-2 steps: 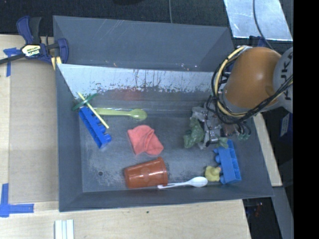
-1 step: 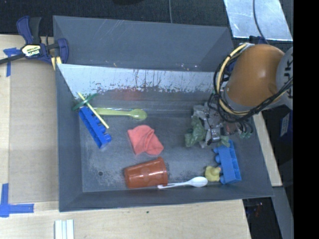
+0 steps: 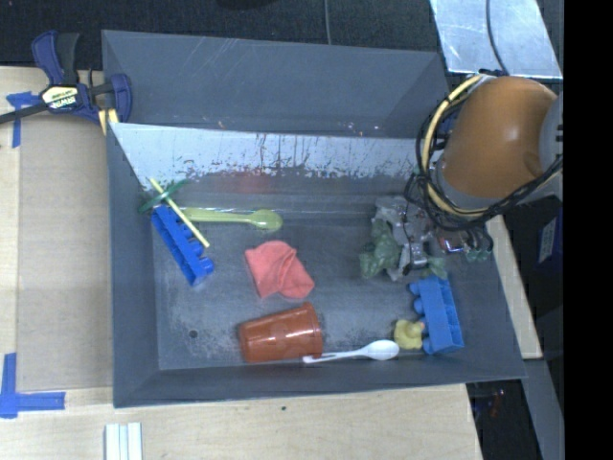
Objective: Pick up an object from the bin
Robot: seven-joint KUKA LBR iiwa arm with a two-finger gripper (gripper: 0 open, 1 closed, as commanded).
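A: Where was the gripper point(image 3: 419, 245)?
B: Low at the right side of the bin point(image 3: 287, 89), against a crumpled green thing point(image 3: 379, 257), near a blue block point(image 3: 439, 316). Whether wide or narrow: could not tell.

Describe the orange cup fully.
The orange cup looks like translucent plastic, tapered, lying on its side on the bin floor near the front wall, wider end toward the view's right. The white spoon meets it with its handle tip at that end. The red cloth lies just behind it, apart.
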